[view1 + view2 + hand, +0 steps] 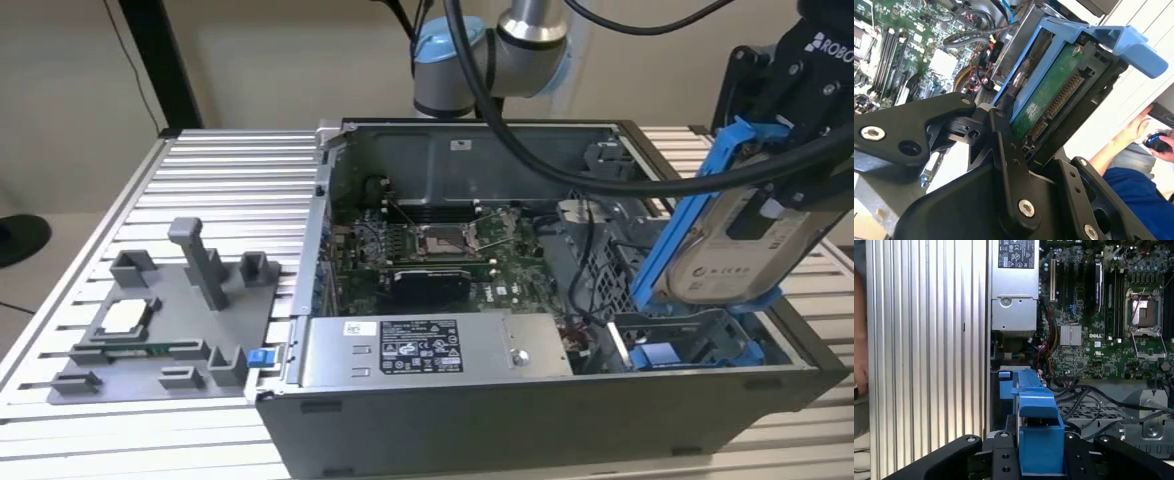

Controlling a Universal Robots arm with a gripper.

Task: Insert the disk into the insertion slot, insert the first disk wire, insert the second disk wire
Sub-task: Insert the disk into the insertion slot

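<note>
Tilt of the disk [734, 235] in the exterior view seems to aim its lower end at the insertion slot [694, 340] just below, the second wrist view shows the fingers [1004, 145] clamped on its blue frame [1059, 37], and the first wrist view sights along that frame.

At two o'clock in the exterior view, the picture's edge is cutting off the gripper [790, 160] above its linkage. The arm [514, 40] is running out of frame at twelve o'clock. The disk [741, 235] is covering little of the insertion slot [663, 355] at four o'clock. I am finding the power-supply box [420, 345] label too small to make out. In the second wrist view, the gripper's linkage is hiding part of a person's forearm [1111, 149].
</note>
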